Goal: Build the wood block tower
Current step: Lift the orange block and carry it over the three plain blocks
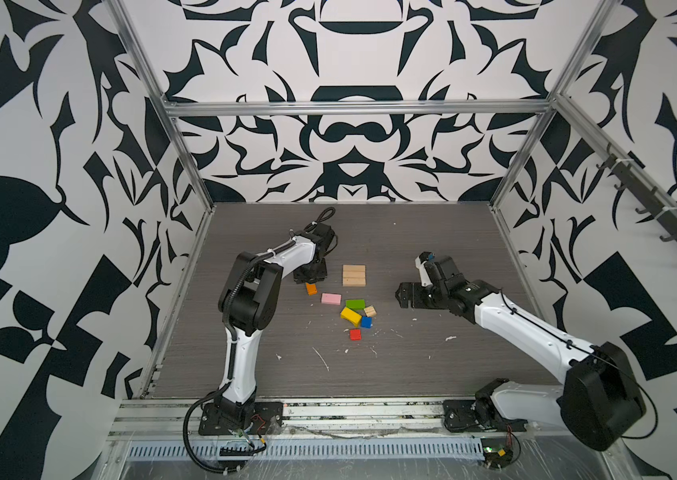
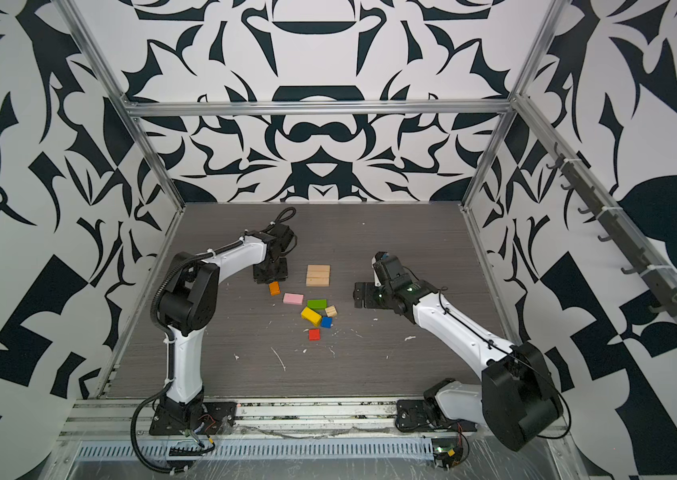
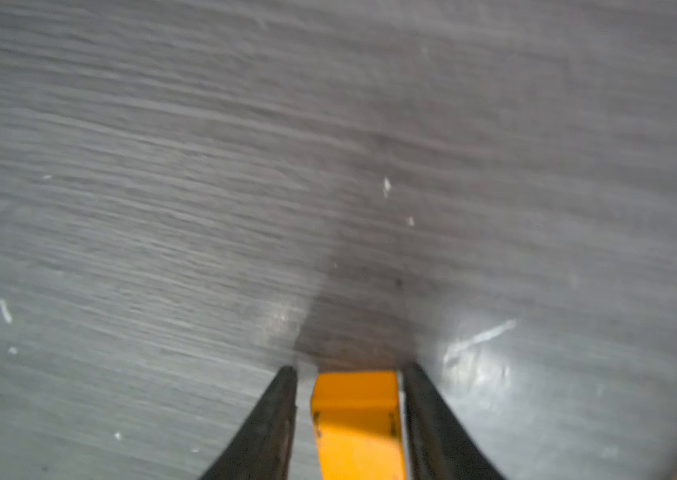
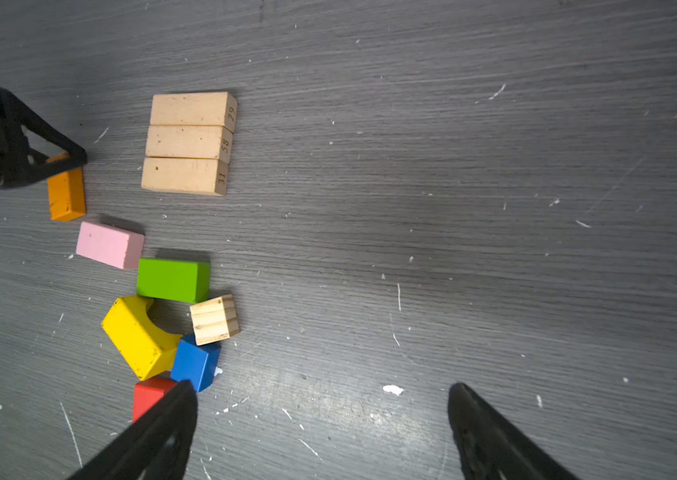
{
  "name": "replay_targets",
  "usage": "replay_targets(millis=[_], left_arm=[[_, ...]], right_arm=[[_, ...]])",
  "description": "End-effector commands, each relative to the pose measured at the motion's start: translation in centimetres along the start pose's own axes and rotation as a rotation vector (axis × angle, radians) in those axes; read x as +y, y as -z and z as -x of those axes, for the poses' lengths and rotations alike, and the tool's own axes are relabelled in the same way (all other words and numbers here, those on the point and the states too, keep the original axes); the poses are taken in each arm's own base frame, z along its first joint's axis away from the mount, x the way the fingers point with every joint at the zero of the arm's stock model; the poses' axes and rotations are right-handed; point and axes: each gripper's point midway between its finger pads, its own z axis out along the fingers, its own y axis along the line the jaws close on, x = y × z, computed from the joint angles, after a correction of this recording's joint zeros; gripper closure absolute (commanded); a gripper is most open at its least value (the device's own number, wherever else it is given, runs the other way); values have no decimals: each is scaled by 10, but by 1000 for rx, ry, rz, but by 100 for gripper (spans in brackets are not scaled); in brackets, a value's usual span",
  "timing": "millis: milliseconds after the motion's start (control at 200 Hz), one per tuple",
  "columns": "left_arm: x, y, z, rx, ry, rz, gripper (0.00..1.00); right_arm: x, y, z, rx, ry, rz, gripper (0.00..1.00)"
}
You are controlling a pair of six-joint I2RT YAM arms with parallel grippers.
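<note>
Three tan bars lie side by side flat on the table. Left of them lies the orange block. My left gripper straddles it, slightly open, with a gap showing beside one finger. Pink, green, yellow, blue and red blocks and a plain cube lie loose nearer the front. My right gripper hovers open and empty to their right. No tower stands.
The dark wood-grain table carries white scuffs and specks. Metal frame rails and patterned walls close in its left, right and back sides. Both arm bases sit at the front edge.
</note>
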Motion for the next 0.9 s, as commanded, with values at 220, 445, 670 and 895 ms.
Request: replay_targets(millis=[220,445,670,895], left_arm=[[8,6,-20,75,-5,-38,26],[0,10,-38,138,84,-114,25],[4,5,-50,159,129,-104,29],[12,-2,-44,141,107,-44,37]], right_arm=[[10,11,15,-45,7,25,2],[9,11,13,-39,4,24,2],[10,13,14,-44,2,31,2],[9,13,12,-44,3,29,2]])
